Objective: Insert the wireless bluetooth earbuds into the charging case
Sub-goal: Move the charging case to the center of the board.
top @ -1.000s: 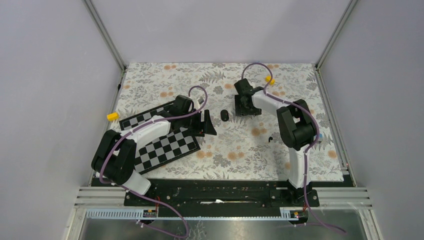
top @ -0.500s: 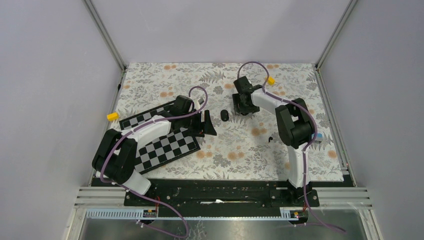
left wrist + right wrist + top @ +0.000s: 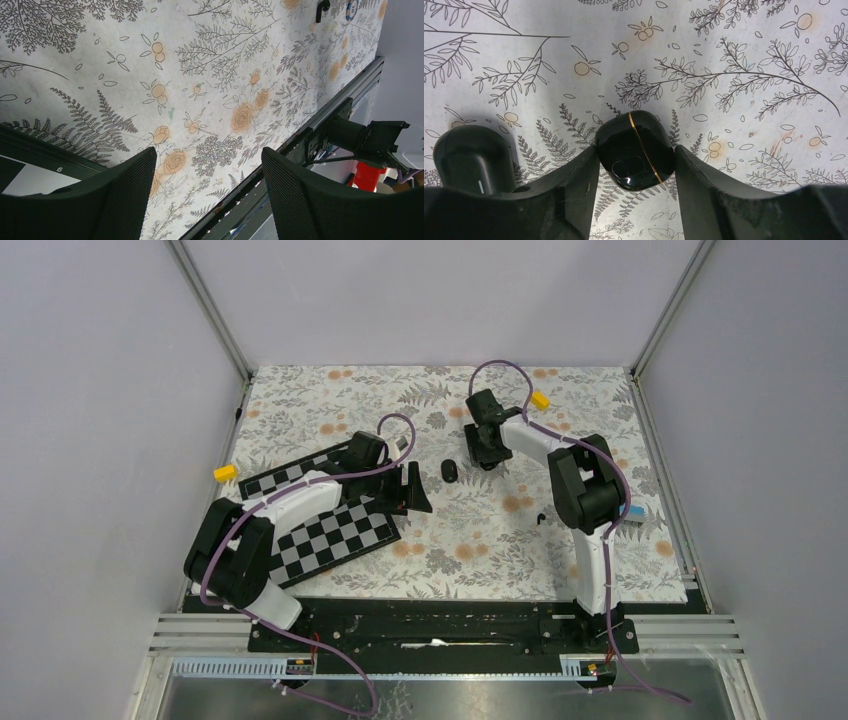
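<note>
In the right wrist view a glossy black charging case with a thin gold line lies on the flowered mat. My right gripper (image 3: 636, 149) is shut on it, one finger touching each side. Another rounded object (image 3: 474, 155), matte black with a small white mark, stands just left of the left finger. From above, that other object sits in the middle of the mat. The right gripper (image 3: 487, 448) is just to its right and partly hides the charging case. My left gripper (image 3: 415, 490) hovers open left of the case, and nothing lies between its fingers (image 3: 135, 195).
A checkerboard (image 3: 330, 535) lies under the left arm. Yellow blocks sit at the left edge (image 3: 226, 472) and back right (image 3: 540, 400). A small black earbud lies near the right arm, with a ring (image 3: 351, 7) beside it. The metal rail (image 3: 320, 125) borders the mat.
The right gripper shifted slightly back and left, and its jaws closed in until they touch the charging case. The left arm has not moved.
</note>
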Motion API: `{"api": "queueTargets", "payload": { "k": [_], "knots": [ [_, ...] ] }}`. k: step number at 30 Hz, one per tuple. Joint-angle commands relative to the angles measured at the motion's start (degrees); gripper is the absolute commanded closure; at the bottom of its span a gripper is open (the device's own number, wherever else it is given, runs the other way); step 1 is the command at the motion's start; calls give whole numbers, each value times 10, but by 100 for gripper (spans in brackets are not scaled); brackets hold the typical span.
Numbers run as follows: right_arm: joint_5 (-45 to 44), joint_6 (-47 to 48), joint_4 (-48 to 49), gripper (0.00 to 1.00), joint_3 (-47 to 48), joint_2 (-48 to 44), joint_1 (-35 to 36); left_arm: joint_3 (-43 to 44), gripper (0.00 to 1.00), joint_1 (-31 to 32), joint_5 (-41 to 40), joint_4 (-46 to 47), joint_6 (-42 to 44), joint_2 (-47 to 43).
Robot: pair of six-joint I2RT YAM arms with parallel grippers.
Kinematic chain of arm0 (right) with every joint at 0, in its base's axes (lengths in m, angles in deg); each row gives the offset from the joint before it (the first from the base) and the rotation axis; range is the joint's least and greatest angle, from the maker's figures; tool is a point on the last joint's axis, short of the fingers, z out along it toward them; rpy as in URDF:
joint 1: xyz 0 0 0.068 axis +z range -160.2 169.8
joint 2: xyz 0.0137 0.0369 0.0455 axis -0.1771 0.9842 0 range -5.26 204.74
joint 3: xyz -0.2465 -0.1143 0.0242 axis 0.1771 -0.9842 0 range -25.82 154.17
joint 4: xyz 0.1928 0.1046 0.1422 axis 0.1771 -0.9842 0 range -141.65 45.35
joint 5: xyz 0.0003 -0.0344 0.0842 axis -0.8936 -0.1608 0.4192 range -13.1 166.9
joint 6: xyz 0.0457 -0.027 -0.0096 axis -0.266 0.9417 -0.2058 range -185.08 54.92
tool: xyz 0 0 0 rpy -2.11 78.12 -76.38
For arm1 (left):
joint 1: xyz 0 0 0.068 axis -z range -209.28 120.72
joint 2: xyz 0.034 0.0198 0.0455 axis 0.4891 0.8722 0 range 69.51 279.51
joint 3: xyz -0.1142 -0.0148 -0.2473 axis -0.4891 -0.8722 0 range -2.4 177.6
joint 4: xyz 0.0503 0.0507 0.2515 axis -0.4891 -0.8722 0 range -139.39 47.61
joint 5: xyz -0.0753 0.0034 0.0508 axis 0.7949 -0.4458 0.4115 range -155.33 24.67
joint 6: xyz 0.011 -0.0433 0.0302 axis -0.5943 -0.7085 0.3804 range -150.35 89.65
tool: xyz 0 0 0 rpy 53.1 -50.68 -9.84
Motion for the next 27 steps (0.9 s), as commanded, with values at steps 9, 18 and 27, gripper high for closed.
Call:
{"api": "queueTargets", "payload": {
  "k": [9,18,27],
  "knots": [
    [39,-56,-4,64,-150,-134,44,27,21,1,-7,2,11,-10],
    [42,-168,26,64,-303,-223,169,22,21,-1,10,10,-7,-6],
    [79,-191,86,43,-329,-241,181,18,21,0,15,30,-20,11]
  ]
}}
